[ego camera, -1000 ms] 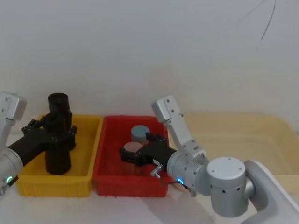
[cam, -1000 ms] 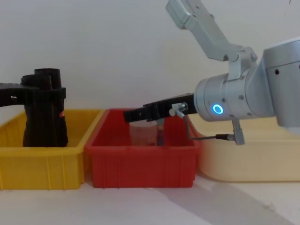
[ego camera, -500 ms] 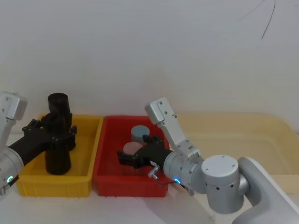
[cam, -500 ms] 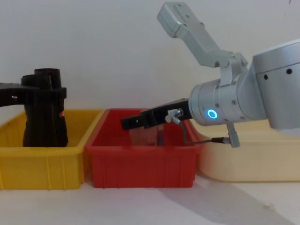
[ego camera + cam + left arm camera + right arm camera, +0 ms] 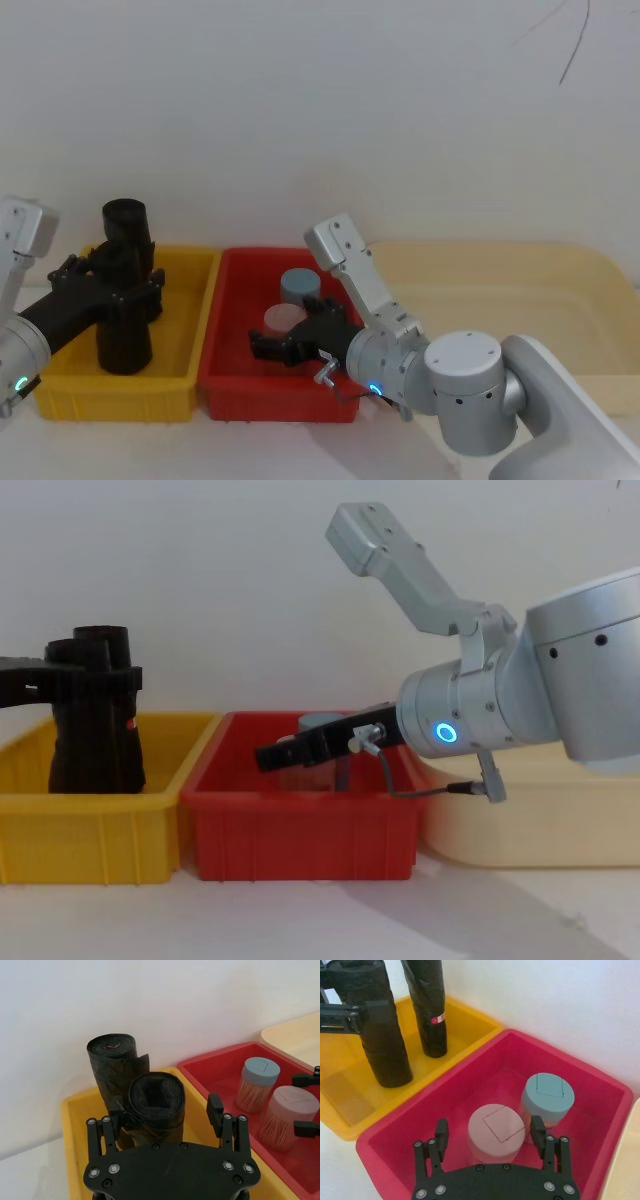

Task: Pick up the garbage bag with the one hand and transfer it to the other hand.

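**A:** Where does the garbage bag [image 5: 156, 1097] lie from the left gripper [image 5: 166, 1106]?

**B:** Right between its jaws. The roll stands upright in the yellow bin [image 5: 110, 400], so its long axis is vertical. The gripper meets it level, near the top end. In the left wrist view the jaws stand wide. One finger is close against the roll and the other has a clear gap beside it. I'd judge that as straddling, not clamped.

**A:** And the right gripper [image 5: 489, 1132]?

**B:** It is over the red bin [image 5: 600, 1130] next door, jaws wide and empty, pointing at the pink-lidded jar [image 5: 496, 1127]. The blue-lidded jar [image 5: 547, 1092] is just behind that. The left arm is plainly the nearer one. The right is well apart from the roll, across the bin walls.

**A:** What does one view give that another doesn't?

**B:** The left wrist view shows the finger gap. The right wrist view shows a red label on the second roll [image 5: 427, 995], which stands just beyond the plain one. In the chest view the two rolls merge into one dark mass.

**A:** What does the next move call for?

**B:** Probably closing the jaws, then lifting straight up along the axis to clear the bin and the twin roll.
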